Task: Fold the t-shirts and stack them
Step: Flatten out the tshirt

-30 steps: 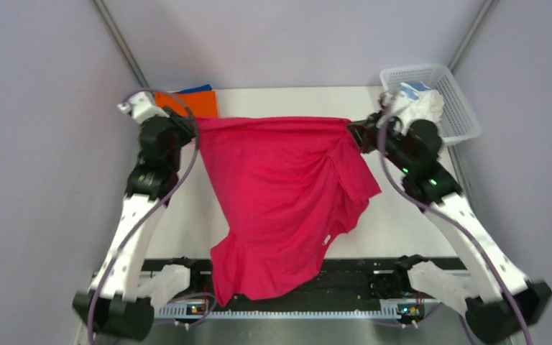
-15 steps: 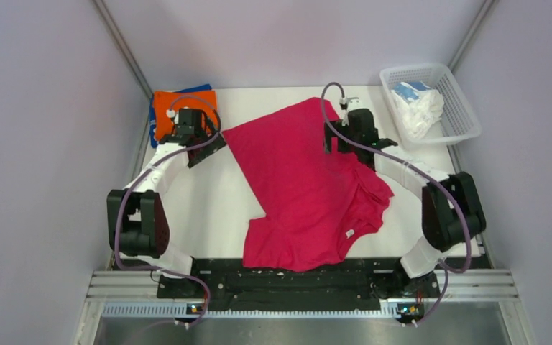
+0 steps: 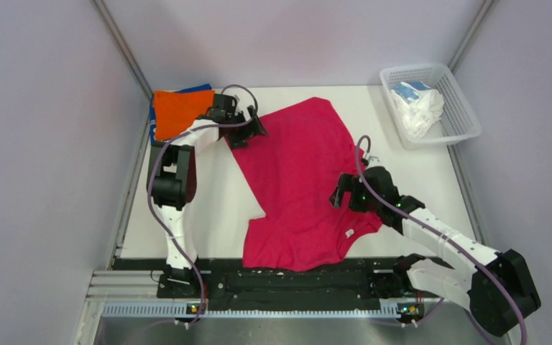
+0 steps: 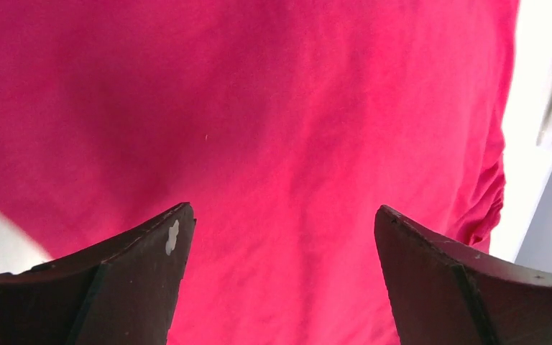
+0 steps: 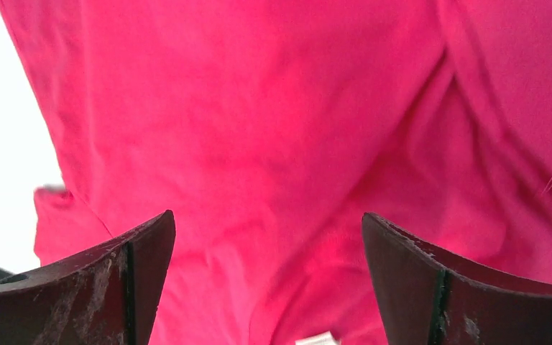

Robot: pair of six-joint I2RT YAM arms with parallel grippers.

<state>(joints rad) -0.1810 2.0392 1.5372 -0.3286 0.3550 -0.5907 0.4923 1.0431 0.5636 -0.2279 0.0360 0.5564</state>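
Crimson t-shirt (image 3: 298, 169) spread on table (image 3: 431, 172); basket (image 3: 464, 108) holds white t-shirt (image 3: 420, 109).

The left arm (image 3: 171, 183) and the right arm (image 3: 438, 233) are both bolted to the black metal base rail (image 3: 287, 277). On each, smooth white moulded link shells alternate with bulky black joint housings. The largest black housing of the right arm lies beyond the rail's right end. A thin lilac cable (image 3: 360, 152) loops loosely outside each arm, from the rail up to the wrist. The left pincer (image 3: 250, 131) and the right pincer (image 3: 339, 192) have black bodies. In the wrist views each carries two dark, wedge-shaped fingers (image 4: 136, 280). One finger of the left pincer bears a small white chip (image 4: 172, 237); the right pincer's show pale, dusty scuffs.
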